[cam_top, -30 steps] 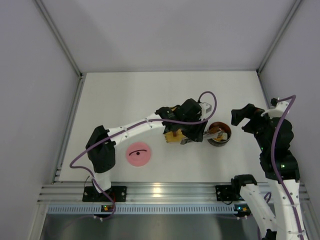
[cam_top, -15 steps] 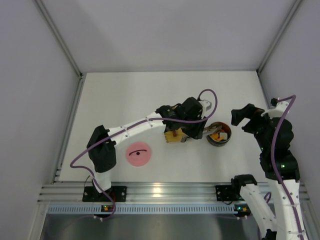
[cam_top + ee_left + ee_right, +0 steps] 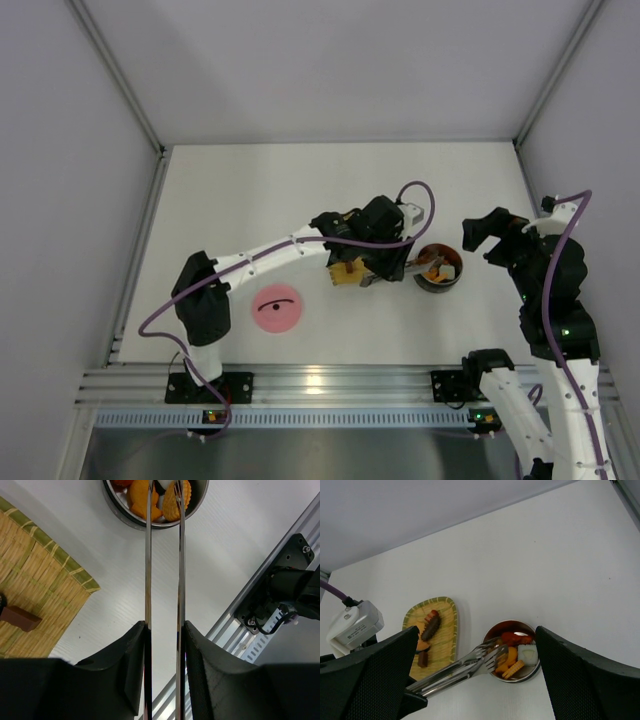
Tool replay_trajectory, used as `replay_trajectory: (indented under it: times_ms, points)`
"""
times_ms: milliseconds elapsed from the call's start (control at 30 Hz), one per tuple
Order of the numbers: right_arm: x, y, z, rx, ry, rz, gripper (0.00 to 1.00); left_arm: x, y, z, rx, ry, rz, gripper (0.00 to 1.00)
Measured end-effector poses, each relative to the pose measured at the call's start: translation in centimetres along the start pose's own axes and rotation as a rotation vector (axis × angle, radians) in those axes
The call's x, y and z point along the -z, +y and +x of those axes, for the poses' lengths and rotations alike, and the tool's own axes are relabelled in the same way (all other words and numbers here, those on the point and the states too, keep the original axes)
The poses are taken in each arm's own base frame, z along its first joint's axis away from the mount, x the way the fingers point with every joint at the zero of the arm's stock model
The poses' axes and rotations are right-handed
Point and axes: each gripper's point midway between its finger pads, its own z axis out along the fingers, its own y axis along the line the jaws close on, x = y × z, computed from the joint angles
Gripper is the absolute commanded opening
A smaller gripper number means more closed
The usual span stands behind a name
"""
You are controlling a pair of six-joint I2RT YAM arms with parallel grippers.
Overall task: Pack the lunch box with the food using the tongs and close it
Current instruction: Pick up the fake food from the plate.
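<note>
The lunch box is a steel bowl right of centre; its pink lid lies apart, near the left arm. My left gripper is shut on the tongs, whose narrowed tips reach over the lunch box. Whether they pinch a piece I cannot tell. Food in the lunch box includes orange rounds, a red piece and a white chunk. My right gripper hovers open just right of the bowl, holding nothing.
A yellow woven tray sits left of the bowl, carrying a dark brown piece, an orange piece and a small brown block. The aluminium rail and the right arm's base lie along the near edge.
My left gripper with the tongs shifted slightly beside the tray, and the tips stayed at the lunch box. The right arm has not moved.
</note>
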Motion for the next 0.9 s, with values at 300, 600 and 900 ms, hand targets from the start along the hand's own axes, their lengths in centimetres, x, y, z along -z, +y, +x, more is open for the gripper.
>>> replay_trajectory:
  times_ms: [300, 600, 900]
  points:
    - [0.0, 0.0, 0.0, 0.000, 0.001, 0.000, 0.98, 4.8, 3.0, -1.1, 0.010, -0.129, -0.196, 0.44]
    - [-0.1, 0.0, 0.1, 0.000, 0.004, 0.000, 0.98, 11.5, 7.8, -3.2, 0.075, -0.287, -0.457, 0.46]
    - [-0.2, 0.1, 0.2, 0.000, 0.010, -0.002, 0.98, 7.6, 14.1, 3.1, 0.120, -0.075, -0.616, 0.50]
